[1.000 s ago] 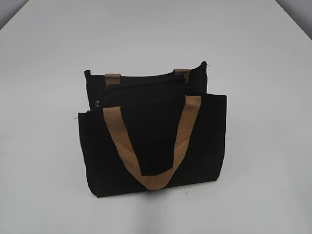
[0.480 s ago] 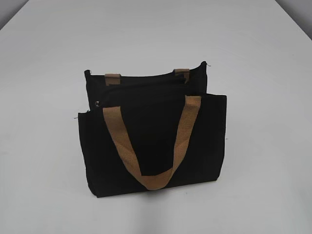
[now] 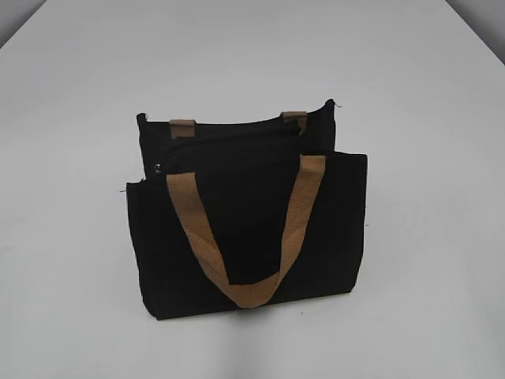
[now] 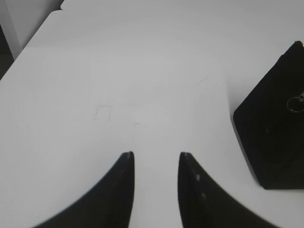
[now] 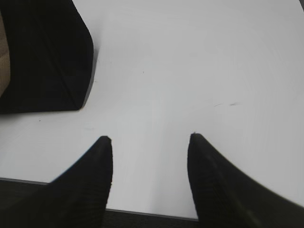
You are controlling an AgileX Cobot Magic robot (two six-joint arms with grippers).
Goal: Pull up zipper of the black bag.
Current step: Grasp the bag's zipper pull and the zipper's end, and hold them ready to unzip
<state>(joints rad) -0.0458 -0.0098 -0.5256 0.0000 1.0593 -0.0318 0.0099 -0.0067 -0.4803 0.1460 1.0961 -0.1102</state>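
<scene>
The black bag (image 3: 260, 229) stands upright in the middle of the white table, its tan handle hanging down the front panel. The zipper pull, a small silver ring (image 3: 158, 167), sits at the left end of the zip line; it also shows in the left wrist view (image 4: 295, 102) on the bag's side (image 4: 270, 133). My left gripper (image 4: 156, 154) is open and empty, over bare table left of the bag. My right gripper (image 5: 149, 137) is open and empty near the table's front edge, right of the bag's corner (image 5: 47, 57). Neither gripper shows in the exterior view.
The white table (image 3: 426, 95) runs all round the bag. Its front edge (image 5: 142, 213) lies just under my right gripper. A dark gap beyond the table's left edge (image 4: 7, 52) shows in the left wrist view.
</scene>
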